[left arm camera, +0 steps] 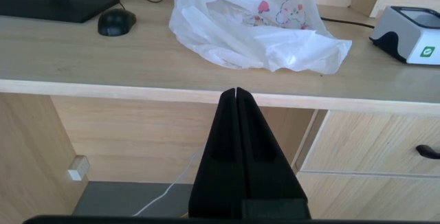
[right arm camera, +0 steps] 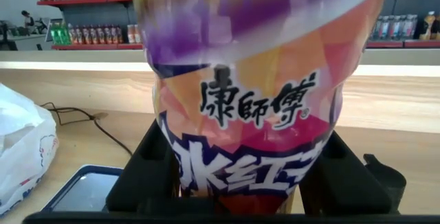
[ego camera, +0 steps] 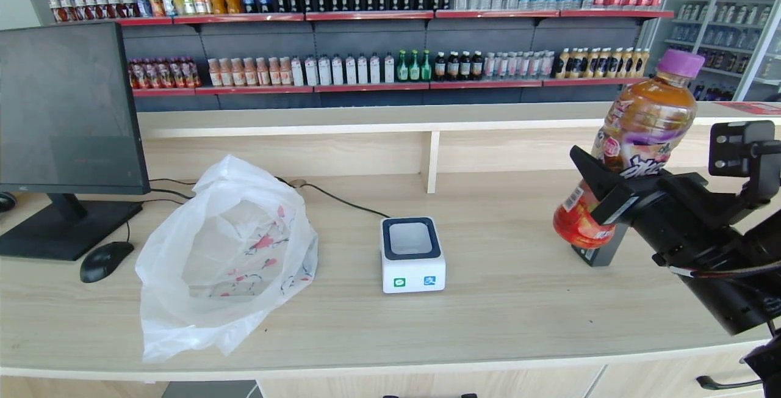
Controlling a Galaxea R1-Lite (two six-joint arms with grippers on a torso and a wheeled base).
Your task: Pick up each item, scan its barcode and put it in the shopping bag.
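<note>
Right gripper (ego camera: 595, 209) clamped on tilted purple-capped tea bottle (ego camera: 647, 117), right of barcode scanner (ego camera: 412, 254) — shopping bag (ego camera: 226, 257) further left. Left gripper (left arm camera: 236, 97) closed, empty, off counter's (ego camera: 518, 288) near edge.

A shop checkout. Shelves (ego camera: 366, 16) of bottled drinks line the back wall. A barcode scanner (ego camera: 412, 254) and monitor (ego camera: 67, 111) sit on the counter (ego camera: 518, 300).

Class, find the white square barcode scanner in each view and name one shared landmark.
Head view: white square scanner mid-counter, beside the white plastic shopping bag.
Left wrist view: scanner beside the bag.
Right wrist view: scanner between the bag and the orange drink bottle.
Shared landmark: the bag.
</note>
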